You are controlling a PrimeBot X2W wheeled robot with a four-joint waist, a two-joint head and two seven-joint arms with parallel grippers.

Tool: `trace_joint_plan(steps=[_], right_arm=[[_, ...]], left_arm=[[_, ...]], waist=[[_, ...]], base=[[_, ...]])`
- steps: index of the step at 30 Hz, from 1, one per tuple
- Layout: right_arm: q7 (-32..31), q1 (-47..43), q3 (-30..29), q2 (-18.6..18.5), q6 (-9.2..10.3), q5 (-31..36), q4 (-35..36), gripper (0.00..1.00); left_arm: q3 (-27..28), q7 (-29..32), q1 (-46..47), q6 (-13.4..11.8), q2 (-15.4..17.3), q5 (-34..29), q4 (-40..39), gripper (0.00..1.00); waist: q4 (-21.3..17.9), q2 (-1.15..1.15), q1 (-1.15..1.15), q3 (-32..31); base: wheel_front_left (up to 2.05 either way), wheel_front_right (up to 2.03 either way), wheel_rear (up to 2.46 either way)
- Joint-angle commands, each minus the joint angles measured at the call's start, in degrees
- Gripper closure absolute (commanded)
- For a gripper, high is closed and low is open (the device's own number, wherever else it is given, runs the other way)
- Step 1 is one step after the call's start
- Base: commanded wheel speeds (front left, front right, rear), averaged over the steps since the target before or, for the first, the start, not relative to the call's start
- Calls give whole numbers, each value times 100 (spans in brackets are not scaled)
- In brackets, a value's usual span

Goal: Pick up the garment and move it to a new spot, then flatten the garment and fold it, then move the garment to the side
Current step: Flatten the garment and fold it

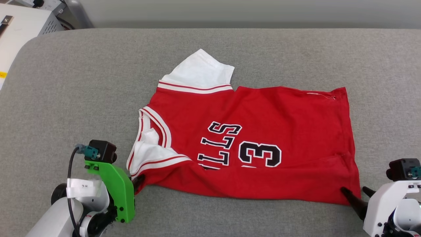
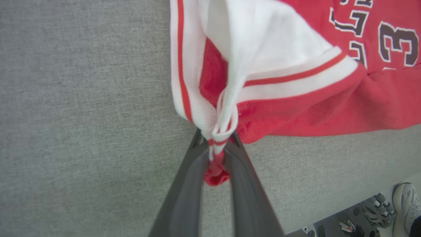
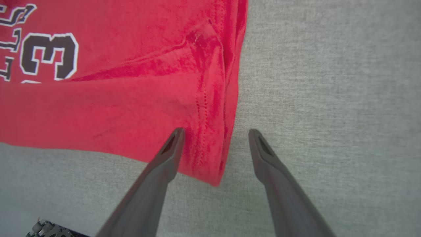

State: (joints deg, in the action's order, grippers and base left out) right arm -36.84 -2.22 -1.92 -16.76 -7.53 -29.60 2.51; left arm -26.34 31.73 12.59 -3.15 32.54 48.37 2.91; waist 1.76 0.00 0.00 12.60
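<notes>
Broad grey woven-fabric surface [image 1: 65, 82] with a rounded far-left corner; beyond it at far left, a white metal cabinet [image 1: 19, 29]. Spread across the middle of the surface, collar to the left and hem to the right: a red jersey-style garment [image 1: 263, 115] with white short sleeves, white-and-red striped trim and a black, white-outlined print. Near long edge doubled over toward the far side, hiding the lower part of the lettering and all but the "3" of the number. Far sleeve lying flat and sticking out at the far left; near sleeve folded in by the collar. At the near-left corner, left gripper [image 1: 138, 182] with jaws clenched on a bunched twist of striped trim and red cloth, seen plainly from the left wrist [image 2: 215, 144]. At the near-right hem corner, right gripper [image 1: 354, 191] with jaws released and spread wide, one finger over the red cloth, the other over bare grey fabric [image 3: 213, 131]. Low right in the left wrist view, a pale shoe [image 2: 406, 204] on the floor.
</notes>
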Motion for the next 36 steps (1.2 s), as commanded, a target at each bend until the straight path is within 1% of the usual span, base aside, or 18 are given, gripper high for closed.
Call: trace_joint_plan(steps=[1, 6, 7, 8, 9, 10, 15, 21, 27, 32, 36], right_arm=[[-66, 92, 50, -2, 4, -13, -80, 0], [-374, 186, 265, 126, 4, -111, -551, 0], [-453, 198, 308, 142, 4, -118, -631, 37], [-559, 213, 331, 183, 4, -170, -733, 58], [-666, 219, 359, 197, 4, -194, -807, 75], [-731, 234, 380, 201, 4, -217, -852, 100], [-795, 348, 375, 227, 4, -328, -883, 100], [-689, 379, 331, 104, 4, -329, -498, 100], [-808, 99, 310, 47, 4, -339, -150, 100], [-944, -261, 234, 43, 4, -371, 64, 100], [-1063, -613, 76, 165, 4, -368, 227, 100]], left_arm=[[24, -35, -66, -53, 58, -38, -126, 100], [53, -32, -131, -147, 100, -44, -440, 100], [56, -38, -139, -157, 100, -43, -464, 100], [60, -48, -150, -168, 100, -41, -483, 100], [62, -55, -159, -175, 99, -41, -492, 100], [61, -61, -166, -179, 96, -39, -500, 100], [73, -117, -222, -196, 103, -33, -528, 100], [89, -183, -500, -267, 223, -57, -726, 100], [70, -167, -972, -491, 357, -87, -1073, 100], [72, -106, -1467, -737, 470, -40, -1358, 100], [97, -52, -1810, -866, 534, 79, -1502, 100]], waist=[[59, 0, 0, 66], [113, 0, 0, 161], [119, 0, 0, 170], [124, 0, 0, 176], [126, 0, 0, 176], [130, 0, 0, 175], [124, 0, 0, 101], [70, 0, 0, -201], [55, 0, 0, -617], [61, 0, 0, -927], [66, 0, 0, -1049]], base=[[0, 0, 0], [0, 0, 0], [0, 0, 0], [0, 0, 0], [0, 0, 0], [0, 0, 0], [0, 0, 0], [0, 0, 0], [0, 0, 0], [0, 0, 0], [0, 0, 0]])
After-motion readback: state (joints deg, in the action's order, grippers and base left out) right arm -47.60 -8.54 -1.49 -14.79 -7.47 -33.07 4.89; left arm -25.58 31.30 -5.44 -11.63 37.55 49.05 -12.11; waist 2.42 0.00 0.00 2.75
